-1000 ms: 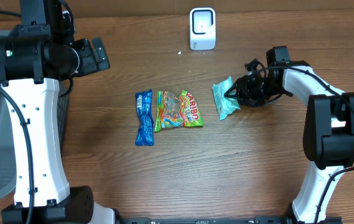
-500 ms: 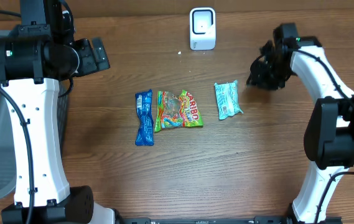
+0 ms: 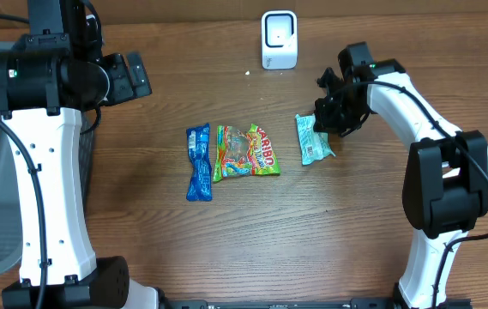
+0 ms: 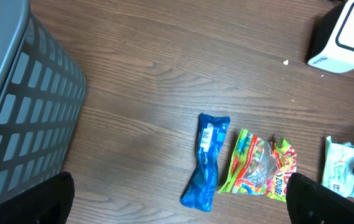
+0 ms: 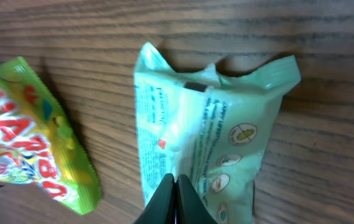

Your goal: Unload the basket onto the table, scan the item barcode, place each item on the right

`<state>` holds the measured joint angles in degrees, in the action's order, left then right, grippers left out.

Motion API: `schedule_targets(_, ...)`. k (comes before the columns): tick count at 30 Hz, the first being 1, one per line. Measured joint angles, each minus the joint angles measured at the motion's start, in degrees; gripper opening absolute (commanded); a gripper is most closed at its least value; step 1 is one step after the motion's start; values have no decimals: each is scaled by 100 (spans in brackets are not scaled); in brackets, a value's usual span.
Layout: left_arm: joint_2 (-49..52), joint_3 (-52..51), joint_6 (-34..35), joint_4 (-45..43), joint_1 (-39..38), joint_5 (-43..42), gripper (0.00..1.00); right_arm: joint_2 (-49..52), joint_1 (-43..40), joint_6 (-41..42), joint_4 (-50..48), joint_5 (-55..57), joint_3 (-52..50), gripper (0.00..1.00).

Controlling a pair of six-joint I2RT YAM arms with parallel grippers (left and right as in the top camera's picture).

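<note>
Right wrist view: the mint-green packet [image 5: 208, 137] lay flat on the wooden table [image 3: 312, 240], with the right gripper [image 5: 175, 190] closed tip to tip over its lower part.
Whether those tips pinched any wrapper could not be told. Toward the left arm lay a gummy bag [image 3: 245, 152], then a blue packet [image 3: 198, 161]. The white scanner [image 3: 279, 39] stood beyond, and the left gripper [image 3: 128, 75] hung wide open, empty.
</note>
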<state>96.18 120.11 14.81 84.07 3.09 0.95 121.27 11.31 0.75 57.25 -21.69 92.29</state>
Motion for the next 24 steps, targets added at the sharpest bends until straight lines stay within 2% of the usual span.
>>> schedule_targets(12,0,0,-2,-4,0,0,100,-205,-2,168,-975,11,-800,4)
schedule_targets(14,0,0,-2,-4,0,0,100,-219,-2,210,-988,24,-820,12)
schedule_targets(15,0,0,-2,-2,0,0,100,-219,-2,219,-951,13,-815,22)
schedule_targets(16,0,0,0,0,0,0,100,-219,0,247,-852,4,-776,27)
schedule_targets(19,0,0,-2,-4,0,0,100,-214,-11,245,-76,-4,-400,44)
schedule_targets(22,0,0,0,-2,0,2,100,-201,-63,214,289,-57,109,53)
schedule_targets(24,0,0,-2,-4,0,4,100,-201,-114,225,496,-103,605,56)
